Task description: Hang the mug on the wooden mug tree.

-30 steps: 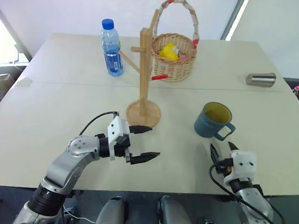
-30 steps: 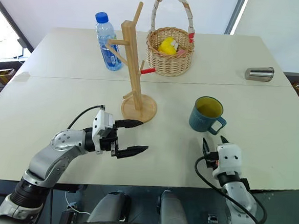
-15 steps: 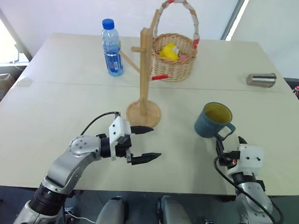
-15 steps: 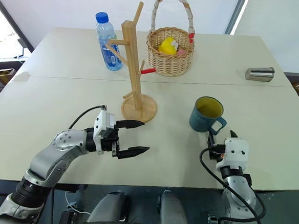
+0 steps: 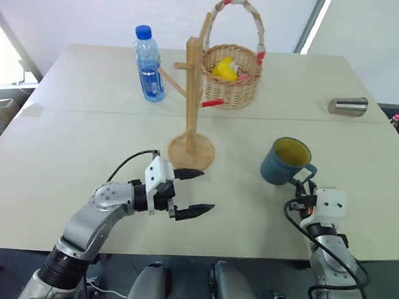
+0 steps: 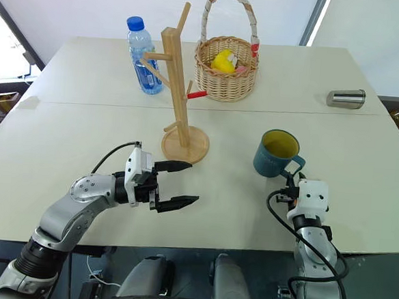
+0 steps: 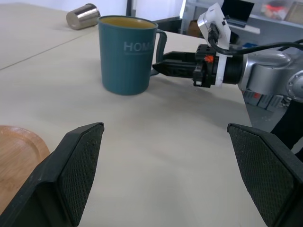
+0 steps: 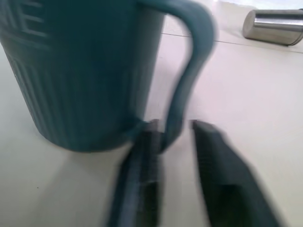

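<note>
Now the right end effector point(image 8: 173, 137) is closing on the lower part of the handle of the mug point(image 5: 285, 162); a second ago its fingers stood wide apart, short of the mug on the near side, and since then the arm has come forward until the handle lay between them. In the right wrist view the two black fingers point(image 8: 142, 161) flank the bottom of the loop, one on either side, and the left wrist view shows them closing at the handle's base. The mug itself has hardly shifted: it stands upright on the bench point(image 5: 69, 147), right of centre, its handle turned toward the near right.

The left end effector point(image 5: 192, 190) has not moved; it hangs over the bench near the middle, its fingers spread wide and holding nothing, pointing right toward the mug.

The wooden mug tree point(image 5: 193, 94) stands well apart from the mug, to its far left, with its slanted pegs bare. Behind it are a wicker basket point(image 5: 232, 80) and a water bottle point(image 5: 148, 64), and a silver metal cylinder point(image 5: 348, 105) lies at the far right.

So the grasp seems nearly made and the lift is next, I judge. A pinch this low on the handle may let the mug tip once it leaves the bench.
</note>
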Controlling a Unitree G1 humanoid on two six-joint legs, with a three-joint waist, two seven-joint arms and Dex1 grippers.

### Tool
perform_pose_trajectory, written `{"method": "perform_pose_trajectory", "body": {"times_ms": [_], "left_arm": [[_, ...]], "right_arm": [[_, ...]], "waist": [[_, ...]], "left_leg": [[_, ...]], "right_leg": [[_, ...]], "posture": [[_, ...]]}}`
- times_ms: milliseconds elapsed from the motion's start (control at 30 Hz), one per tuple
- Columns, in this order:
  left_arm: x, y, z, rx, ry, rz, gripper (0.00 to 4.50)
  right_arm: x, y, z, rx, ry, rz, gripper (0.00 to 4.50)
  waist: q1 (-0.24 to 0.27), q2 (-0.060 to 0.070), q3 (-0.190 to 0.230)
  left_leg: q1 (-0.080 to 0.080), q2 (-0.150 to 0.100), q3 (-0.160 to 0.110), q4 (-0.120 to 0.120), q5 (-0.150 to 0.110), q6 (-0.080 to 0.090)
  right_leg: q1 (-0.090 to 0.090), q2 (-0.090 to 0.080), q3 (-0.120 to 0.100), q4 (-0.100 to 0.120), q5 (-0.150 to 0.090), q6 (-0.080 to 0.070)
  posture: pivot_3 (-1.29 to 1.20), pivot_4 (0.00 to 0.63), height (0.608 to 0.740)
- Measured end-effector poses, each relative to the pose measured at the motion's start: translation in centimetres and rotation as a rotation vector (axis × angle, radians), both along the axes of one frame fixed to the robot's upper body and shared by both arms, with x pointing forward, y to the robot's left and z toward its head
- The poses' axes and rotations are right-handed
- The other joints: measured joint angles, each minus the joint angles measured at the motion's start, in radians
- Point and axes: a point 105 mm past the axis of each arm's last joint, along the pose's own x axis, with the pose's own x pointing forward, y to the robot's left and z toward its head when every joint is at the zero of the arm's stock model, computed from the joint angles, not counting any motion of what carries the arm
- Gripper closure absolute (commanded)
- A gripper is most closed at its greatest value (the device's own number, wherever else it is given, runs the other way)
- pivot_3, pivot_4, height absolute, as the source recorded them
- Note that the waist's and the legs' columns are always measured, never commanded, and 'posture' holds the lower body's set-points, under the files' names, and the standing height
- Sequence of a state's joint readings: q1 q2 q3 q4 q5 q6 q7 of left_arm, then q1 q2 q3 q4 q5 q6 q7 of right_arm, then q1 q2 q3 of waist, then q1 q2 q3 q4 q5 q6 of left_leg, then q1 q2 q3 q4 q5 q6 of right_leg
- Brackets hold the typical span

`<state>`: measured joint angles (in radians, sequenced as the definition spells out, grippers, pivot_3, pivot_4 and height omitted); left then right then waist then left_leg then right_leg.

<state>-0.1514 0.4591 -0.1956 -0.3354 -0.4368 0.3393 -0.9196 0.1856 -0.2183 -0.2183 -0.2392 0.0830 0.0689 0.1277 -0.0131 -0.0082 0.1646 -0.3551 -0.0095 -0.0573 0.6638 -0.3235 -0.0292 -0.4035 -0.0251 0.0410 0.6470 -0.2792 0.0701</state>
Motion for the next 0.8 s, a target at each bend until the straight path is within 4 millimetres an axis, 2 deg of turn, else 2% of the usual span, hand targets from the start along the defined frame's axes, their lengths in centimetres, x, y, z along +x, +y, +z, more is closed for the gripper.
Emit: {"method": "perform_pose_trajectory", "body": {"times_ms": [267, 367, 500, 600, 700, 800], "left_arm": [[0.0, -0.1, -0.1, 0.004, -0.002, 0.002, 0.0], [0.0, 0.0, -0.2, 0.007, -0.003, 0.005, 0.0], [0.2, 0.4, -0.4, 0.005, -0.004, 0.028, 0.0], [0.9, 1.6, -0.3, 0.004, -0.009, 0.082, 0.0], [1.9, 3.0, 0.1, -0.008, -0.021, 0.149, 0.0], [2.8, 4.4, 1.4, -0.061, -0.054, 0.222, 0.0]], "right_arm": [[0.1, 0.3, -0.1, -0.01, 0.002, 0.029, 4.47], [0.1, 0.8, 1.0, -0.176, -0.013, 0.108, 4.47], [0.4, 3.3, 4.3, -0.451, -0.075, 0.328, 4.47], [0.9, 6.3, 8.4, -0.612, -0.173, 0.525, 4.47], [1.6, 8.3, 12.9, -0.693, -0.27, 0.628, 4.47], [2.0, 9.5, 15.6, -0.728, -0.298, 0.708, 4.47]], "waist": [[-0.001, 0.0, 0.0], [-0.001, 0.0, 0.0], [-0.004, 0.0, 0.0], [-0.006, 0.0, 0.0], [-0.002, -0.001, 0.001], [0.004, -0.004, 0.002]], "left_leg": [[0.0, 0.0, 0.0, 0.0, 0.0, 0.0], [0.0, 0.0, 0.0, 0.0, 0.0, 0.0], [0.0, 0.0, 0.0, 0.0, 0.0, 0.0], [0.001, 0.0, 0.0, 0.001, 0.0, 0.001], [0.001, 0.0, -0.001, 0.001, 0.001, 0.001], [-0.001, 0.0, -0.002, 0.001, 0.001, 0.001]], "right_leg": [[0.0, 0.0, 0.0, 0.0, 0.0, 0.0], [0.0, 0.0, 0.0, 0.0, 0.0, 0.0], [0.0, 0.001, 0.0, 0.0, 0.0, 0.0], [0.0, 0.001, 0.0, 0.001, 0.0, 0.0], [0.001, 0.001, -0.001, 0.001, 0.0, 0.0], [0.001, 0.0, -0.002, 0.0, 0.0, 0.0]], "posture": [[0.0, 0.15, 0.74], [0.0, 0.15, 0.74], [0.0, 0.15, 0.74], [0.0, 0.15, 0.74], [0.0, 0.15, 0.74], [0.0, 0.15, 0.74]]}}
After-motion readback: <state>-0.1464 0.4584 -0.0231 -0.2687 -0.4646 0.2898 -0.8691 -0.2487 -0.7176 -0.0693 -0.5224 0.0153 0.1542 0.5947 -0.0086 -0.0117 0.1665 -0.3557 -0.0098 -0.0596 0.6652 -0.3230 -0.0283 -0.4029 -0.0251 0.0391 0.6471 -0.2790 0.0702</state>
